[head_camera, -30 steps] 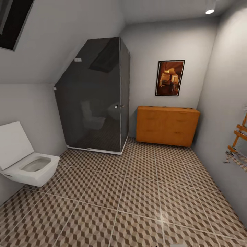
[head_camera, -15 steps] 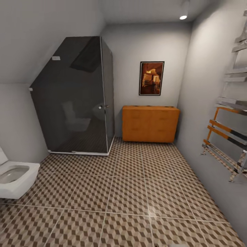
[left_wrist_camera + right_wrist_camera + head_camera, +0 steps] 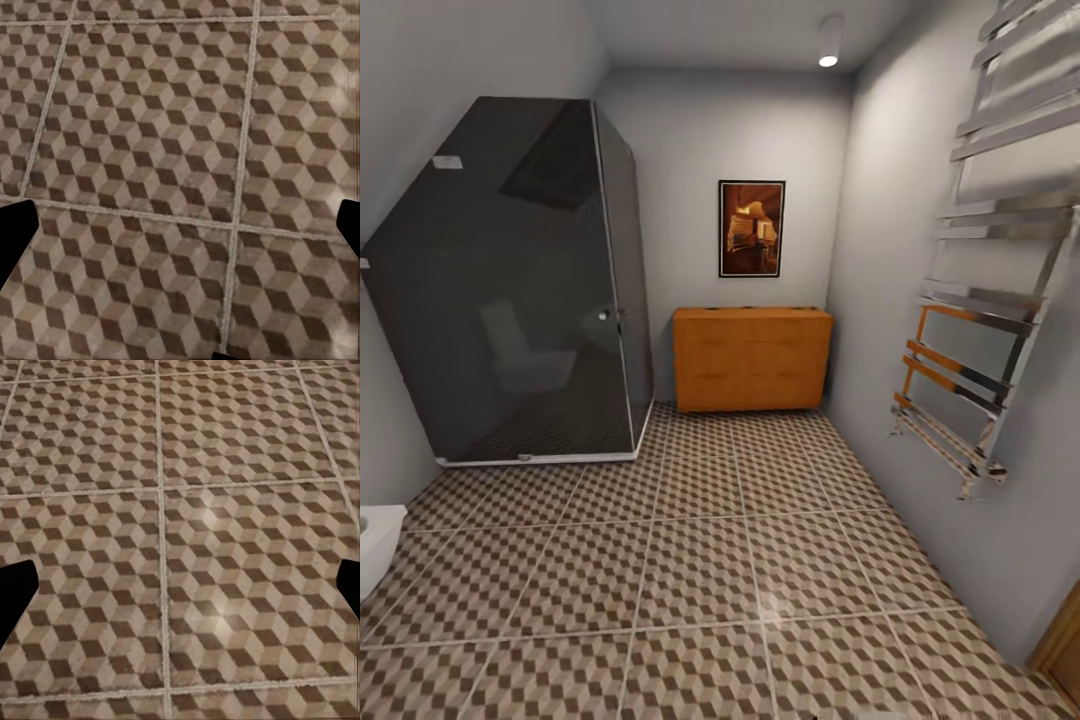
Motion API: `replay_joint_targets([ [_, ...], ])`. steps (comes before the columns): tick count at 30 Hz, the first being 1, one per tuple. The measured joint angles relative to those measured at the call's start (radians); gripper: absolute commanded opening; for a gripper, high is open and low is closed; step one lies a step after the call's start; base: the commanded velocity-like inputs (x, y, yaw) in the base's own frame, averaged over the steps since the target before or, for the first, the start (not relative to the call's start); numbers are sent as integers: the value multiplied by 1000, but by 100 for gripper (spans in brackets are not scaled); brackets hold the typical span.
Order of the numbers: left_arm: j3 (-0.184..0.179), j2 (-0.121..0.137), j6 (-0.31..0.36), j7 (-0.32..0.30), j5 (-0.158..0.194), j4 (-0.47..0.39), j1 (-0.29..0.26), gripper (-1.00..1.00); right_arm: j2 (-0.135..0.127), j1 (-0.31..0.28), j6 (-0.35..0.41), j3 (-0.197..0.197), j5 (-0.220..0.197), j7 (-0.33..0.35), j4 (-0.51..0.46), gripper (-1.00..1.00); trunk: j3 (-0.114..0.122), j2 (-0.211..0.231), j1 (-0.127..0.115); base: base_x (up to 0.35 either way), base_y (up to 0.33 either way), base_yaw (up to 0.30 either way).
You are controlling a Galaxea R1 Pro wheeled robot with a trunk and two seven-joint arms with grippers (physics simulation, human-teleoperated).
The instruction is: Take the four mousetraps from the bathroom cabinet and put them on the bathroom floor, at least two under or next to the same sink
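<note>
The head view has swung to the right over the last second: the toilet (image 3: 375,545) has slid almost off the left edge, a chrome towel rail (image 3: 985,300) has come in on the right wall, and the cabinet (image 3: 750,358) now sits near the middle, against the far wall beside the dark shower (image 3: 520,290). That reads as the robot turning to face the cabinet, so the task looks to be in its approach stage. A few dark specks lie along the cabinet's top back edge; they are too small to call mousetraps.

Both wrist views look down on bare floor (image 3: 700,560). The left gripper (image 3: 180,232) and right gripper (image 3: 180,592) each show dark fingertips at opposite edges, spread wide and holding nothing.
</note>
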Motion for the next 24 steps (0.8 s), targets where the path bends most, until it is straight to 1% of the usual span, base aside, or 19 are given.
replay_joint_targets([
  [5,0,0,0,1,0,-1,0,100,0,0,0,0,0,0,0,100,0,0,0,121,0,-293],
  [13,1,0,0,1,0,-2,0,100,0,0,0,1,0,0,0,100,0,0,0,216,0,-272],
  [17,1,0,0,2,0,-2,0,100,0,0,0,1,1,0,0,100,0,0,0,225,0,-101],
  [24,1,0,0,2,0,-2,0,100,0,0,0,1,1,0,0,100,0,0,0,226,-1,-21],
])
